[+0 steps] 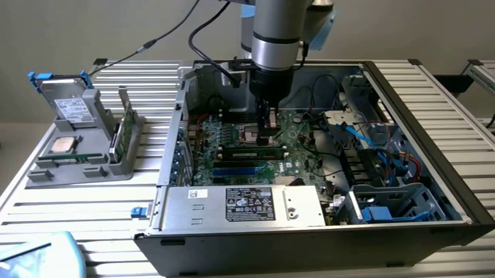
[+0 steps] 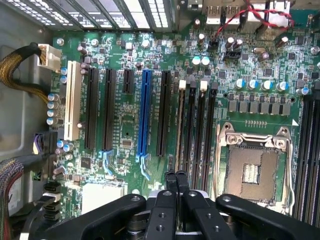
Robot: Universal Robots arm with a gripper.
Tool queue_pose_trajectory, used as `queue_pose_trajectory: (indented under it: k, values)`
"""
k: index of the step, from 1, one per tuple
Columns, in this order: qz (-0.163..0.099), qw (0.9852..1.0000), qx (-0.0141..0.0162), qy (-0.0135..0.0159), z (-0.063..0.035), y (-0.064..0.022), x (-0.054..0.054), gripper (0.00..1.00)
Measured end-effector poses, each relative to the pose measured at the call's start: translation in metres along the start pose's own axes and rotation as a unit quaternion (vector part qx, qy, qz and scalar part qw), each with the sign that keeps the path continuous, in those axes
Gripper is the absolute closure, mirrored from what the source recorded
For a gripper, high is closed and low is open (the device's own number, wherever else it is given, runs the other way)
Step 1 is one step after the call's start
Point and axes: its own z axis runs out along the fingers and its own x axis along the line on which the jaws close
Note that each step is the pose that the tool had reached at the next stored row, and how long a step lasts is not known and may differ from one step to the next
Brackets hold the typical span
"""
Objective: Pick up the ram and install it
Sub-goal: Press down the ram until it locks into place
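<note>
- I see a ram (image 1: 249, 154) stick lying seated in a slot on the motherboard (image 1: 232, 136), directly below and just in front of my gripper (image 1: 270, 136).
- In the wrist view the same ram (image 2: 178, 127) runs edge-on along the slot nearest the blue slot (image 2: 145, 112), straight out from the fingertips (image 2: 176, 176).
- From the wrist view my gripper (image 2: 176, 175) has its two fingers pressed together with nothing between them; they sit just above the end of that stick.
- A second ram stick (image 1: 127, 132) stands upright in the grey holder (image 1: 85, 142) on the table, well apart from the gripper, at the exterior view's left.
- The arm (image 1: 277, 35) comes straight down into the open computer case (image 1: 433, 145), wrist vertical, the gripper over the middle of the board beside the empty processor socket (image 2: 254, 167).
- My count: two ram sticks, one arm, one case, one power supply (image 1: 243, 205), one silver processor chip (image 1: 64, 145) in the holder.
- In the wrist view I count four memory slots left of the socket.
</note>
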Motion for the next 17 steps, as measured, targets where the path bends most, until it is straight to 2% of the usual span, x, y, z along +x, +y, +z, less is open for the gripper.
queue_pose_trajectory:
  k: [3,7,17]
  values:
    - [-0.001,1.0,-0.0049,-0.0002,-0.0005,-0.0098,0.001,0.9]
    - [-0.001,0.9999,-0.01,-0.0005,-0.001,-0.0206,0.001,0.9]
    - [-0.001,0.9999,-0.0101,-0.0005,0.0152,-0.0218,-0.001,0.9]
